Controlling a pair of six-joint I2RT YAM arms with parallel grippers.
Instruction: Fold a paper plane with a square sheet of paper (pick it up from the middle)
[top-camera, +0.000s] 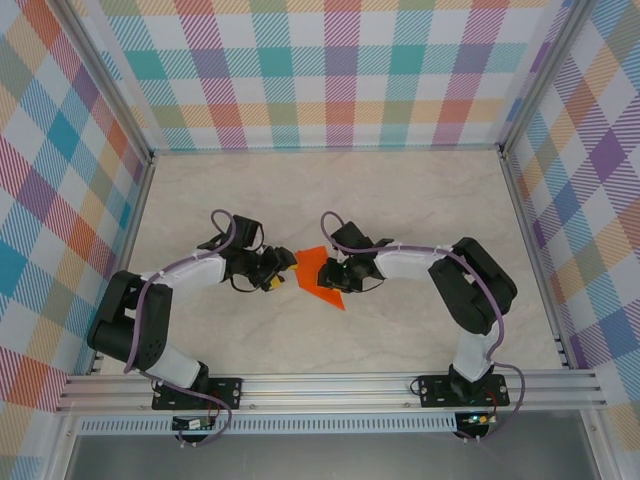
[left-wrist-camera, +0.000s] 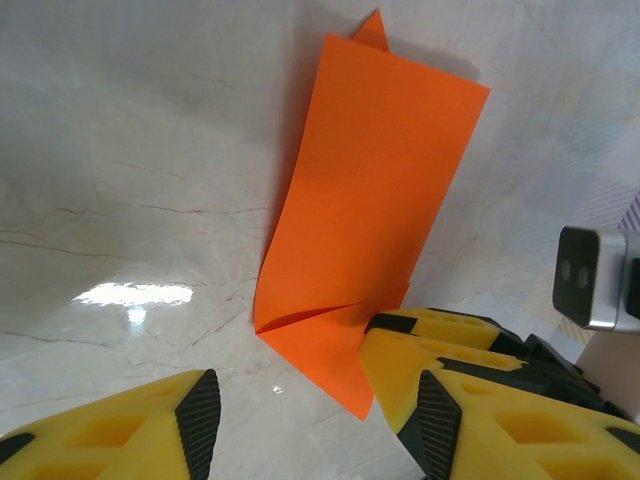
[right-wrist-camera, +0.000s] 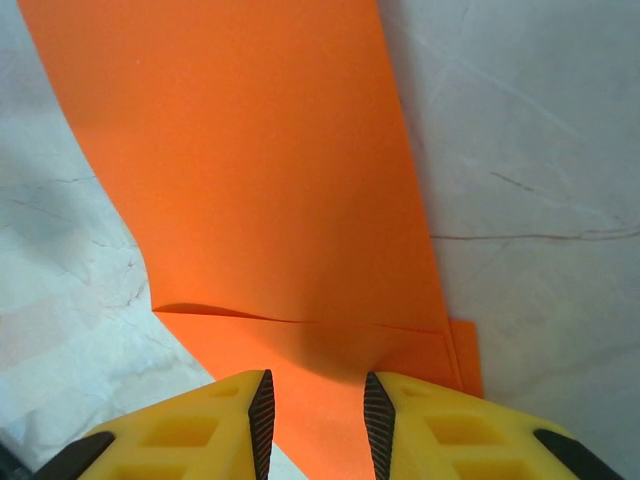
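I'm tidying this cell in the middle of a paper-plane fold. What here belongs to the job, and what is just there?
Job: partly folded orange paper sheet; left gripper; right gripper.
Just there: marble-look table; plaid walls; aluminium frame rail.

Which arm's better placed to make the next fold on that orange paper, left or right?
Left, probably. The left gripper is free, jaws apart, just beside the orange paper and facing its folded flap. The right gripper rests on the paper's edge, apparently pinning it; moving it could free the sheet.
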